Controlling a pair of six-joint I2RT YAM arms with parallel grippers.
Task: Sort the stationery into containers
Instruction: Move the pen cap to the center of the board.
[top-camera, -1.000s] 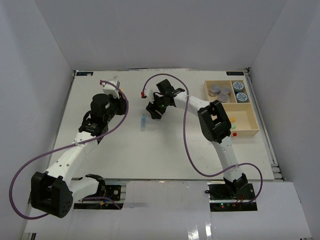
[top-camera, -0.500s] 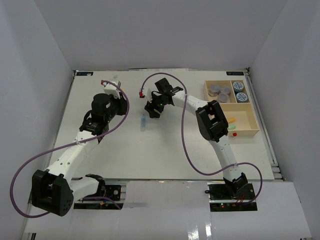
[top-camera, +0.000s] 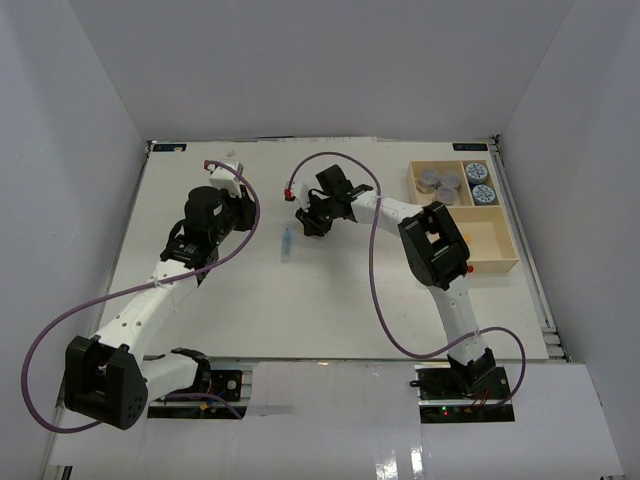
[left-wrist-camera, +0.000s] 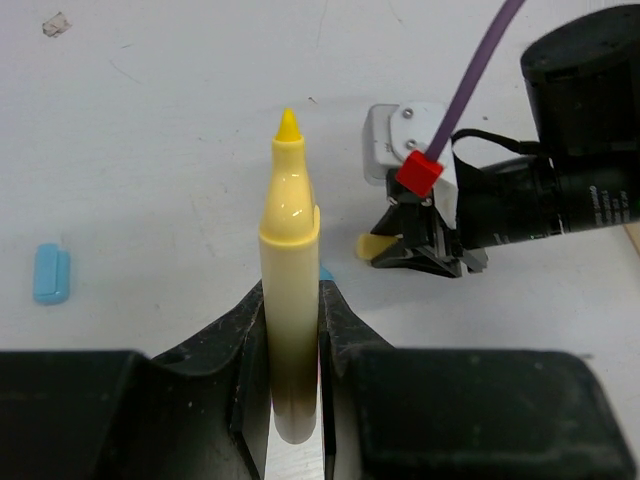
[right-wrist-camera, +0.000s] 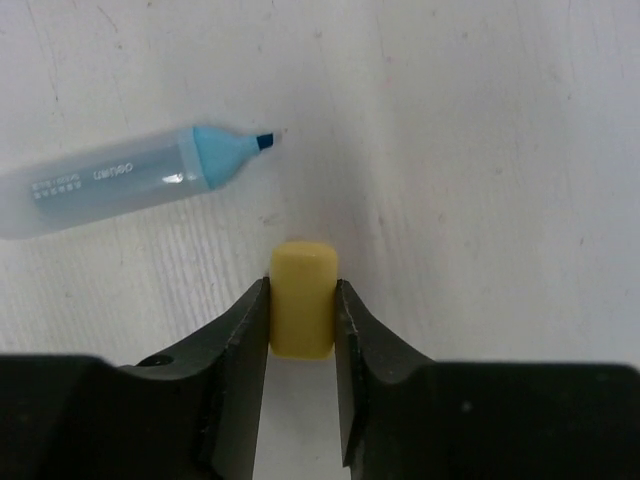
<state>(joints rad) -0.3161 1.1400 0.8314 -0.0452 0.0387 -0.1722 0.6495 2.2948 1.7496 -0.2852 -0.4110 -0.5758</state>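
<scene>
Left gripper (left-wrist-camera: 293, 400): clamped on uncapped yellow marker (left-wrist-camera: 289, 270)
Right gripper (right-wrist-camera: 302, 330): pinching yellow cap (right-wrist-camera: 302, 312), beside blue marker (right-wrist-camera: 120, 180)
Risk: shallow pinch; cap may slip during capping

The right gripper (right-wrist-camera: 302, 318) pinches a short, pale yellow plastic cap (right-wrist-camera: 303, 299) with rounded corners between its two black fingers (right-wrist-camera: 240, 345), one pressed against each side. The cap sticks out past the fingertips over the white table surface (right-wrist-camera: 480, 180). Ahead of the pincer and off to its left lies a translucent light blue highlighter marker (right-wrist-camera: 120, 178), uncapped, its darker blue chisel tip pointing right, apart from the cap.
</scene>
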